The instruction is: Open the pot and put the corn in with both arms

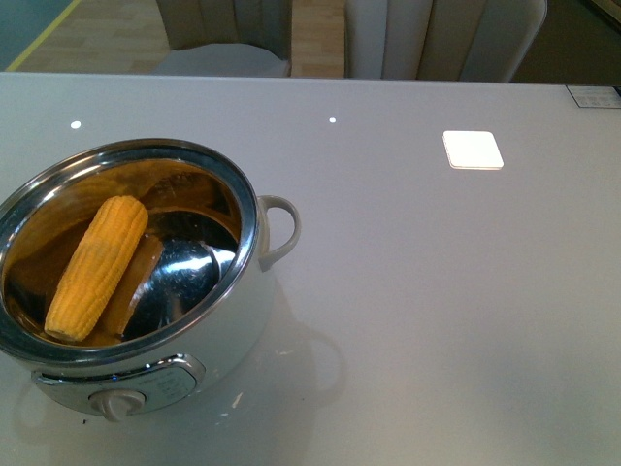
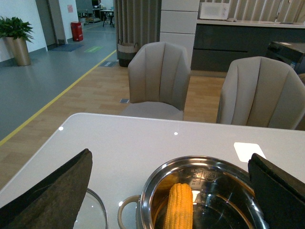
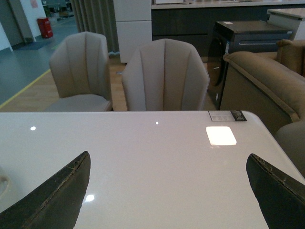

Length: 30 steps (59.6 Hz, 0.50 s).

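Note:
The white pot [image 1: 233,320] stands open at the table's front left, with its chrome rim, white loop handle [image 1: 279,225] and front dial [image 1: 116,401]. The yellow corn [image 1: 97,264] lies inside it, leaning against the steel wall. In the left wrist view the pot [image 2: 157,191] and the corn [image 2: 179,205] show between the wide-open fingers of my left gripper [image 2: 174,191], which is above and in front of the pot. The glass lid [image 2: 93,214] lies on the table beside the pot. My right gripper [image 3: 169,191] is open and empty over bare table. Neither arm shows in the front view.
The grey table [image 1: 437,291] carries a bright square light reflection [image 1: 473,149] at the back right. Two beige chairs [image 2: 159,76] stand beyond the far edge. A label [image 1: 594,95] sits at the table's far right corner. A sofa [image 3: 267,90] stands to the right.

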Tool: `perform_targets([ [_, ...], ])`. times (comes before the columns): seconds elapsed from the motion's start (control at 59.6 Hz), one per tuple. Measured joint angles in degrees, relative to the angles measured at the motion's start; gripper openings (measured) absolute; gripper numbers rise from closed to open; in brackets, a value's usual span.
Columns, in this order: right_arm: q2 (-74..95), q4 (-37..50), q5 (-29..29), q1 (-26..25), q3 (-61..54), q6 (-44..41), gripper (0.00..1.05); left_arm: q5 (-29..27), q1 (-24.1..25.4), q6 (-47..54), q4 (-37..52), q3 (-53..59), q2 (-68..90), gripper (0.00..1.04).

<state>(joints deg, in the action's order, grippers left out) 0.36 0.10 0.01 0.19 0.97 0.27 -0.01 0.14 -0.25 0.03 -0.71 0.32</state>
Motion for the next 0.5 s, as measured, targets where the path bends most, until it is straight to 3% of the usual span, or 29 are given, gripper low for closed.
perform_targets([
  [0.504, -0.02, 0.0, 0.0, 0.0, 0.0, 0.0, 0.96, 0.0, 0.0, -0.02, 0.0, 0.0, 0.0, 0.98],
])
